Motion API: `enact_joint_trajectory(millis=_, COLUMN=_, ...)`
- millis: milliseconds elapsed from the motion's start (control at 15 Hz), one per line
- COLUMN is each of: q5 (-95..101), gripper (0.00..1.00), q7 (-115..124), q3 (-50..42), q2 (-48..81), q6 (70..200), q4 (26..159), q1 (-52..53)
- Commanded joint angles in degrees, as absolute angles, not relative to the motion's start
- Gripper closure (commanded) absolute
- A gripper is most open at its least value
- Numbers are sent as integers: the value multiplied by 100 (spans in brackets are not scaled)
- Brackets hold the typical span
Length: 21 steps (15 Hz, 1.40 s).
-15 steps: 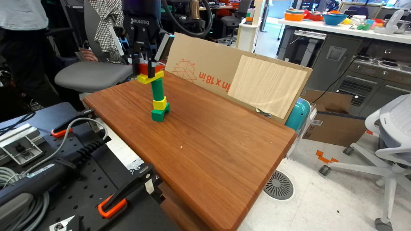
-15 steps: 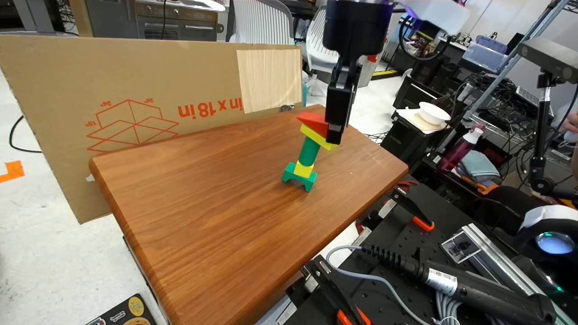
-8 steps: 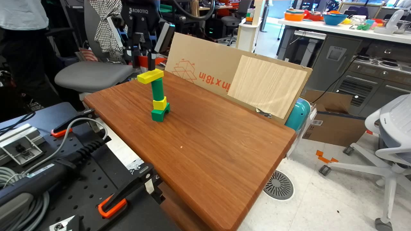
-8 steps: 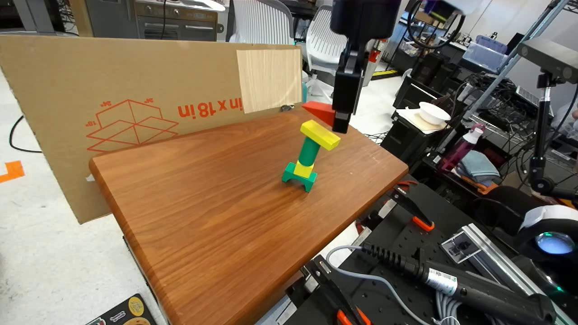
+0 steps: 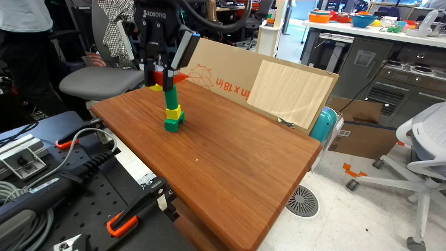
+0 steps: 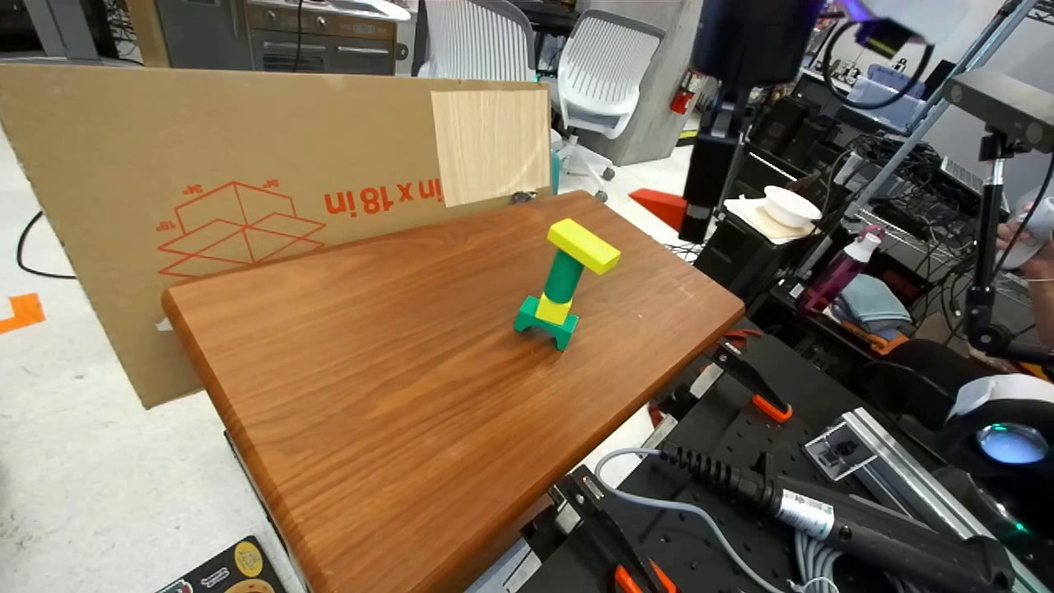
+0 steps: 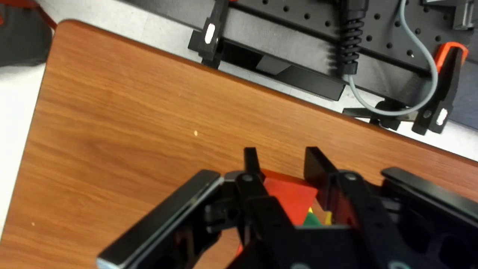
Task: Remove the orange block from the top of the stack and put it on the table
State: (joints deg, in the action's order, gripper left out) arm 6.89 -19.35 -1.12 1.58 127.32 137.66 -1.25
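Note:
My gripper (image 5: pixel 159 84) is shut on the orange block (image 5: pixel 180 77), a red-orange wedge, and holds it in the air. In an exterior view the gripper (image 6: pixel 697 231) and the orange block (image 6: pixel 656 207) are apart from the stack (image 6: pixel 565 278), beyond the table's edge in the picture. The stack stands upright on the table (image 6: pixel 395 354): green arch, yellow cube, green cylinder, yellow plank on top. In an exterior view the gripper partly covers the plank. In the wrist view the orange block (image 7: pixel 291 198) sits between the fingers (image 7: pixel 282 153), with bits of green and yellow behind it.
A cardboard sheet (image 6: pixel 272 123) with a pale plywood board (image 6: pixel 492 148) stands along one table edge. Black clamps with orange handles (image 5: pixel 122 223) hold the opposite edge beside a black perforated bench (image 5: pixel 83 205). A grey cable (image 7: pixel 410 110) lies there.
The gripper has lifted the orange block off the yellow plank and carried it sideways from the stack, rightward in an exterior view. The stack has stayed standing in place.

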Motion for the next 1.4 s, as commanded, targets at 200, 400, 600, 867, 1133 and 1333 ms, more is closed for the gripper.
enact_joint_trajectory(millis=200, q5=367, gripper=89, q7=-2166, q3=-688, q2=429, q6=13095, q4=14405, q1=-730)
enact_joint_trajectory(millis=400, q5=42, gripper=89, q7=-2426, q3=-903, q2=863, q6=13419, q4=14385, q1=-1047)
enact_joint_trajectory(millis=600, q5=-268, gripper=89, q7=-2677, q3=-923, q2=1235, q6=13776, q4=14162, q1=-1292)
enact_joint_trajectory(millis=867, q5=-97, gripper=89, q7=-2435, q3=-882, q2=1650, q6=13880, q4=13648, q1=-1356)
enact_joint_trajectory(millis=1133, q5=-56, gripper=89, q7=-2269, q3=-812, q2=2079, q6=13836, q4=13053, q1=-1334)
enact_joint_trajectory(millis=1333, q5=-124, gripper=89, q7=-2260, q3=-715, q2=2439, q6=13787, q4=12628, q1=-1382)
